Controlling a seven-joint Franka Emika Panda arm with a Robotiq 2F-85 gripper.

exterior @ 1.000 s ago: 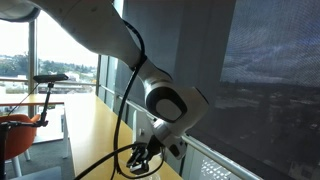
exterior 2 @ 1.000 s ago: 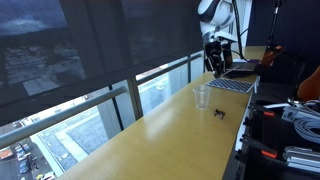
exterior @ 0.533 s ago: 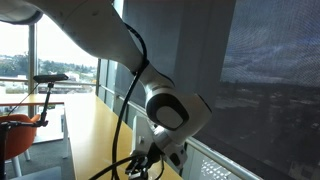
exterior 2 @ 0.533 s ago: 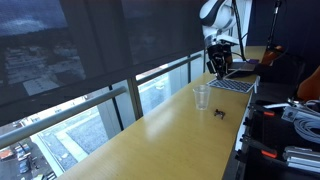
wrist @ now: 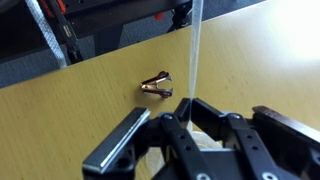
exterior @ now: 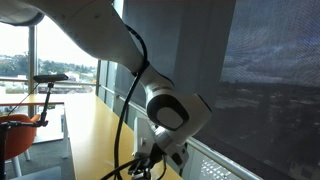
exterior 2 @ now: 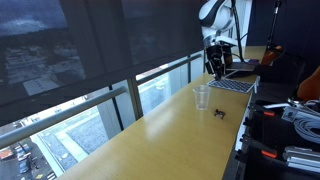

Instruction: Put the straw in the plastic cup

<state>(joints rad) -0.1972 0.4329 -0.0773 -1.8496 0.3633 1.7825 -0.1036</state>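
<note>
Countertop (exterior 2: 150, 137) with plastic cup (exterior 2: 201, 97) beside windows (exterior 2: 85, 45)

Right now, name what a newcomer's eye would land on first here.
The big white robot arm fills an exterior view. In the wrist view, a pale straw rises from the gripper, near a small clip on the wooden counter. The plastic cup stands near a checkered board.

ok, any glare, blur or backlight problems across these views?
In an exterior view the bright window is blown out and the white robot arm crowds the frame. In an exterior view the small translucent plastic cup is tiny, low-contrast. Wrist view: the thin translucent white straw looks washed out; the black pincer near the lens is soft.
</note>
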